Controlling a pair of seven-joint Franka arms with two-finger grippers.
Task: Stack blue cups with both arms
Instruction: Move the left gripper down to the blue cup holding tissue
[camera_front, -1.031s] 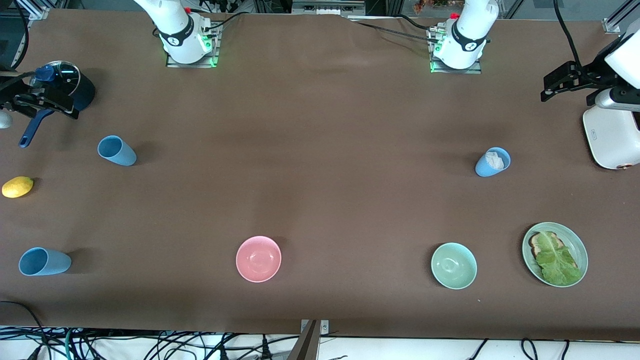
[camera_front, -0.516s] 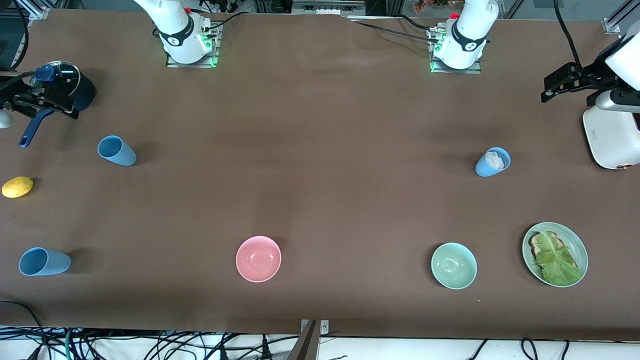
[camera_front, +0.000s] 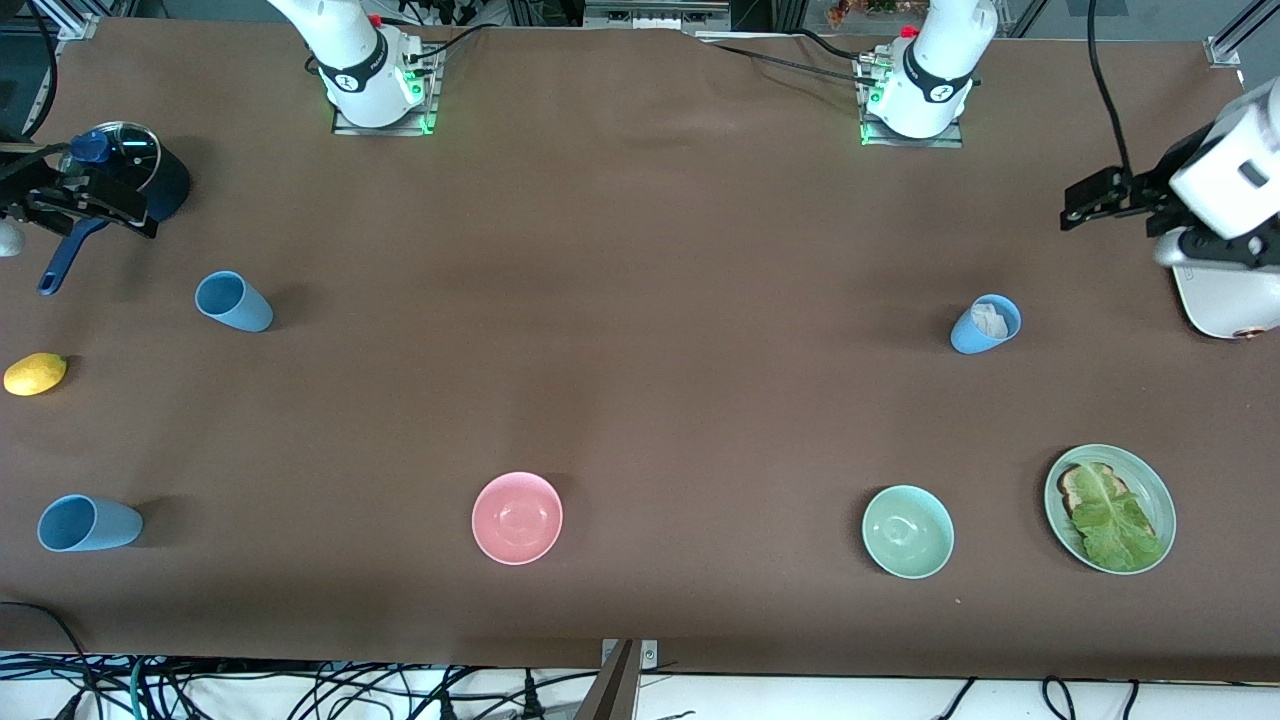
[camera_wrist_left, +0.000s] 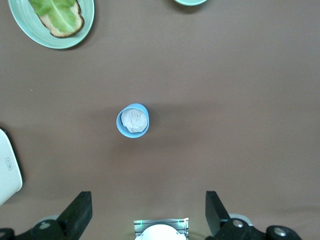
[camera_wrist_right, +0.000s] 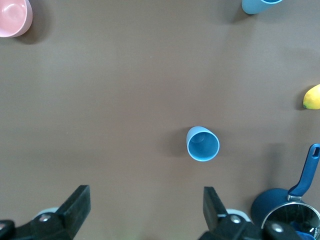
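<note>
1. Front view:
   - The left claw (camera_front: 1085, 200) has slid away from the white appliance (camera_front: 1225, 295). It now hangs over bare counter (camera_front: 640, 330) toward the middle, and its wrist is tipped more than a moment ago.
   - The right claw (camera_front: 120, 208) has not stirred. It waits over the dark pot (camera_front: 140, 170) at the right arm's end.
   - None of the three blue cups has moved. The paper-stuffed cup (camera_front: 985, 325) stands at about 7 o'clock from the left claw. The second cup (camera_front: 232, 301) stands at about 5 o'clock from the pot. The third cup (camera_front: 88, 523) is at about 7 o'clock from the second, nearer the camera, past the lemon (camera_front: 35, 373).
   - My reading is that the left arm has begun its approach and no stacking has started

2. Left wrist view:
   - The left claw (camera_wrist_left: 147, 197) is spread wide and holds nothing.
   - The paper-stuffed cup (camera_wrist_left: 133, 120) sits upright and well apart from the fingers (camera_wrist_left: 82, 210), with the lettuce plate (camera_wrist_left: 80, 30) near it.
   - The white wad inside would probably block another cup from nesting, so this one looks better placed on top of another cup than under one

3. Right wrist view:
   - The right claw (camera_wrist_right: 146, 192) is also wide and empty.
   - The second cup (camera_wrist_right: 203, 143) stands upright and empty, with its mouth open toward the camera.
   - The third cup (camera_wrist_right: 260, 5) is cut off at the picture's edge
</note>
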